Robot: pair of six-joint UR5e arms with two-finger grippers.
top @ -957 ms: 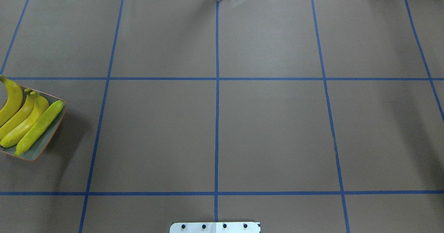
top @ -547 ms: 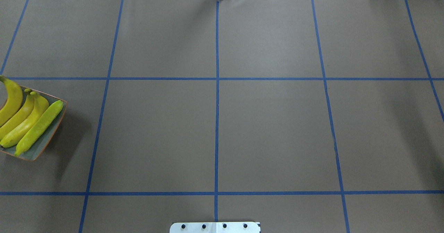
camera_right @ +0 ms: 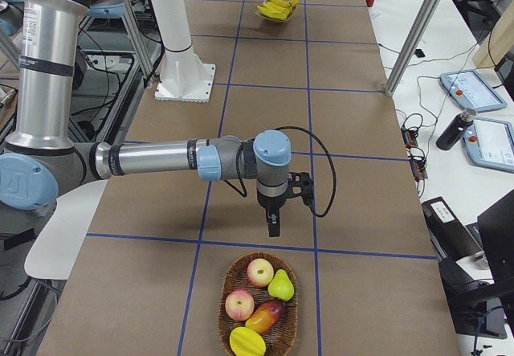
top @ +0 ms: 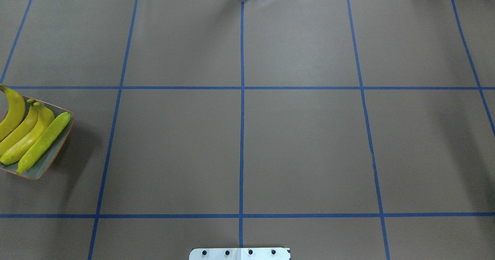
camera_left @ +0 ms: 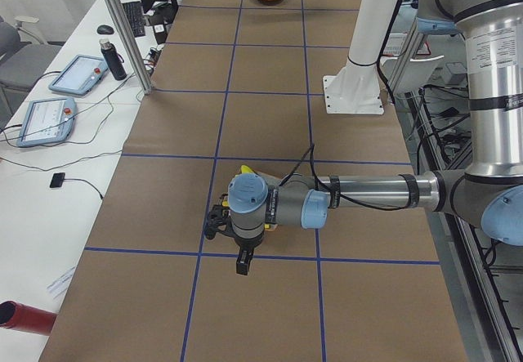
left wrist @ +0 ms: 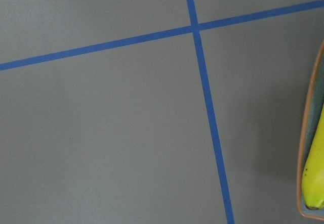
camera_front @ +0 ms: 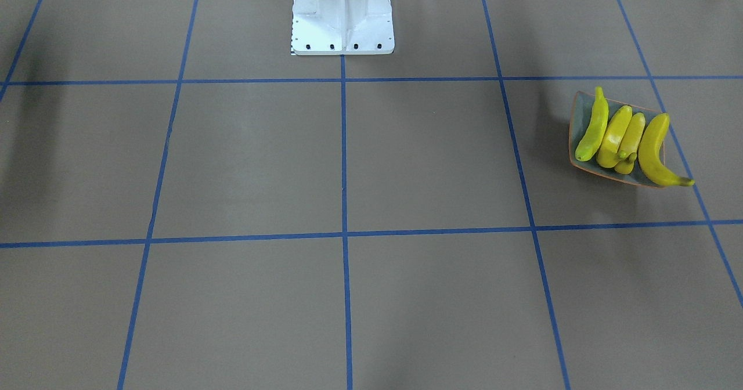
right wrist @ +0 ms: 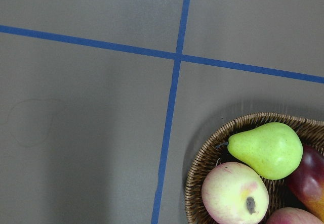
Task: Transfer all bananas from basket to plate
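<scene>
Four bananas (top: 29, 136) lie side by side on the plate (camera_front: 579, 120), just beside the left gripper (camera_left: 216, 221); can't tell if its jaws are apart. The basket (right wrist: 200, 168), near the right gripper (camera_right: 303, 189), holds a pear (right wrist: 266, 150), apples (right wrist: 234, 193), and probably a mango (right wrist: 311, 183). Can't tell that gripper's jaws either.

Four bananas (top: 29, 136) lie side by side on the plate (top: 43, 161), at the table's (top: 247, 136) left end (one overhangs the rim). At the opposite end, the basket (right wrist: 200, 155) holds other fruit (camera_right: 259, 272), seemingly five pieces.
</scene>
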